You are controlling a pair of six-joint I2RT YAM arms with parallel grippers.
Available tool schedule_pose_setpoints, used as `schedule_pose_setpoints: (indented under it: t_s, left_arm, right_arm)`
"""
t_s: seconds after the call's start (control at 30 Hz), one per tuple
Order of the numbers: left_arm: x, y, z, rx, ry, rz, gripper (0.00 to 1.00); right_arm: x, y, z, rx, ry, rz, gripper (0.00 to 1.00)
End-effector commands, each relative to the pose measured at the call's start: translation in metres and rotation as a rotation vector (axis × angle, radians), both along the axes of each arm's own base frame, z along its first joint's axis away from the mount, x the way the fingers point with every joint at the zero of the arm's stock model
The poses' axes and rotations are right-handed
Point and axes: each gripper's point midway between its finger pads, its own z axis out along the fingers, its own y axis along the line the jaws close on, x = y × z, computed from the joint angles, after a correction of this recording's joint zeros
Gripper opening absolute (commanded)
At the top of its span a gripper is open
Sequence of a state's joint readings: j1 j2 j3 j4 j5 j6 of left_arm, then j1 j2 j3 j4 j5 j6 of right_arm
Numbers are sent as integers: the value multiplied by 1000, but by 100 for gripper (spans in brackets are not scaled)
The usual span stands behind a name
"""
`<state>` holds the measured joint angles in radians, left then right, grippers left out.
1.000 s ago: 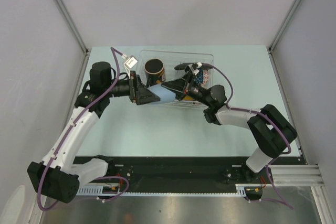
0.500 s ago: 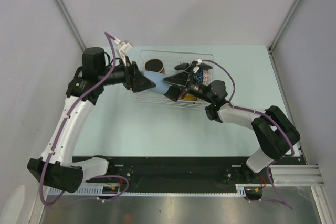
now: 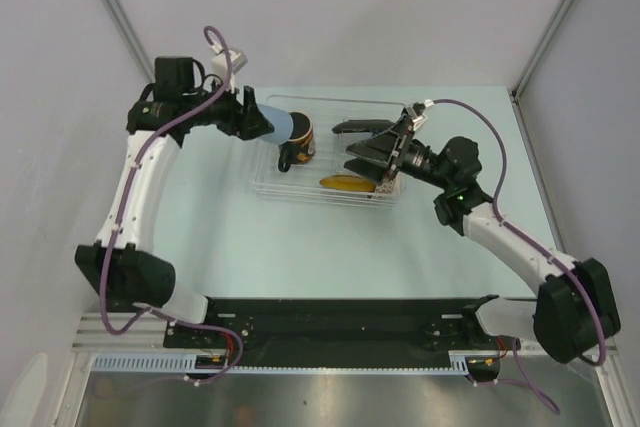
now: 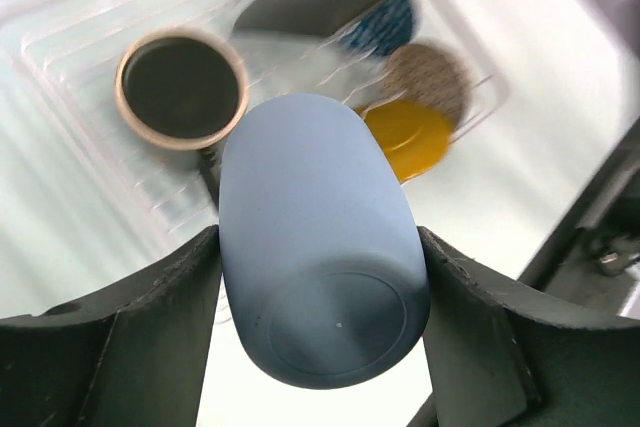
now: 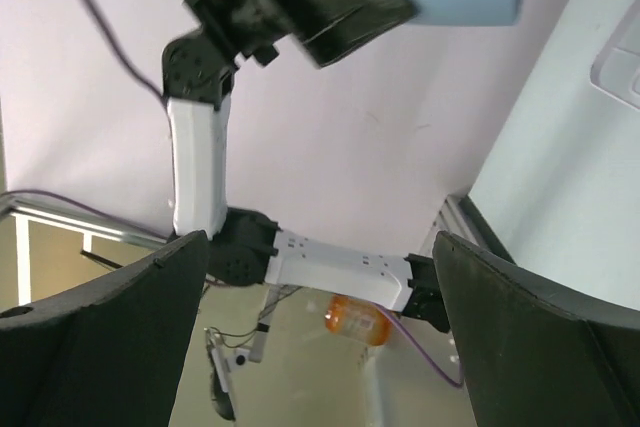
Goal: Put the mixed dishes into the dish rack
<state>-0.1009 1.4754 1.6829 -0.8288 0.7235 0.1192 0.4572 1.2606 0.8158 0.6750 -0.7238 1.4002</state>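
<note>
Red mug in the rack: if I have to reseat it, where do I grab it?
Probably the rim, from straight above with one finger inside. The red mug stands upright in the dish rack with its mouth open, and its black handle sticks out low on the near side.

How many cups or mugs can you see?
2. The mug stands in the dish rack; the light-blue cup is held by the left gripper above it. Others may be hidden.

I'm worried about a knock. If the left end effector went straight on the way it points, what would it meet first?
The left end effector holds the light-blue cup, which leads. It would likely reach the dish rack floor right beside the red mug, perhaps clipping its handle; depth is unclear.
</note>
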Motion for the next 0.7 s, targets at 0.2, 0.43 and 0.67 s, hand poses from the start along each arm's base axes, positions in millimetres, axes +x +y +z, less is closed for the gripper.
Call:
schedule_pose_setpoints:
  t_s: [0.2, 0.43, 0.67]
  left_arm:
    - [10, -7, -81, 212, 86, -43, 0]
    - [1, -34, -102, 206, 123, -109, 1]
    - [9, -47, -133, 212, 181, -125, 0]
  right_arm:
    - [-21, -21, -29, -219, -48, -51, 100]
    - [-21, -22, -37, -227, -38, -54, 100]
    - [-23, -29, -47, -239, -18, -70, 100]
